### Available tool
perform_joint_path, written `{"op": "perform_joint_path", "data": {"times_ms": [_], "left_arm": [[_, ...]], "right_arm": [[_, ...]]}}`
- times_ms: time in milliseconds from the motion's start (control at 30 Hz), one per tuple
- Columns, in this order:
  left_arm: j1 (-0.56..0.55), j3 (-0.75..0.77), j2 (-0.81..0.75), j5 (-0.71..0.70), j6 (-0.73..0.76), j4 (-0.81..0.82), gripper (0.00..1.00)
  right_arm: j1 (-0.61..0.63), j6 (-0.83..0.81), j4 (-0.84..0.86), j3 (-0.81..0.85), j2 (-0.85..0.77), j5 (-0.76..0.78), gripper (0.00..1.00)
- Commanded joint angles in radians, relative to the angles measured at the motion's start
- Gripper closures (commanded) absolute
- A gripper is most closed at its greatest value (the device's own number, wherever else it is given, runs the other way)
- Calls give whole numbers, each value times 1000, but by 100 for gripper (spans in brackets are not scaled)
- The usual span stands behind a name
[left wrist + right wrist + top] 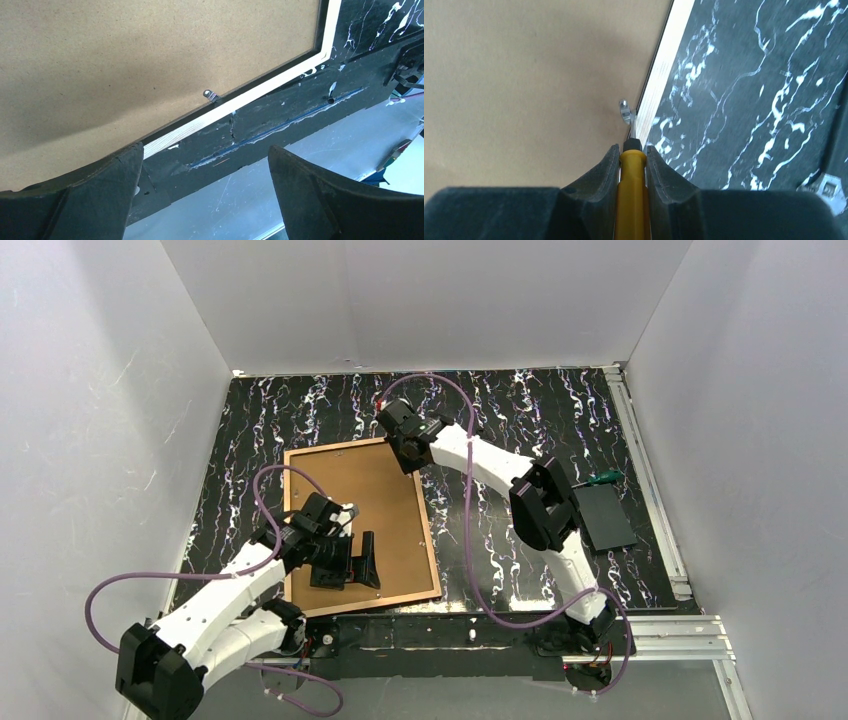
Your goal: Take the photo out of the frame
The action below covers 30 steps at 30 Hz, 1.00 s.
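Found photo [365, 505] face down in frame [431, 540] on bench [560, 410], board back up. Saw right claw [633, 150] clamped on screwdriver [631, 195] at 3 o'clock tab [625, 111], left claw [204, 150] wide at 6 o'clock edge. Judged it stiff, light, glossy: lift by edges.

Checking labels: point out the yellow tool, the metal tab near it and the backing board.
yellow tool [632, 200]: right wrist view, its handle.
metal tab [624, 111]: right wrist view, its head.
backing board [365, 495]: top external view, bare brown middle.
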Motion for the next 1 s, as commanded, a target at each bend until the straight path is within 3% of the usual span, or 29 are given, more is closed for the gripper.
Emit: {"op": "perform_joint_path", "data": {"times_ms": [0, 400, 967], "left_arm": [[5, 26, 21, -2, 26, -93, 6], [5, 23, 40, -1, 12, -80, 6], [5, -45, 53, 40, -42, -19, 5]], "right_arm": [[48, 78, -146, -85, -70, -73, 99], [99, 218, 50, -472, -472, -237, 99], [224, 206, -60, -458, -395, -2, 99]]}}
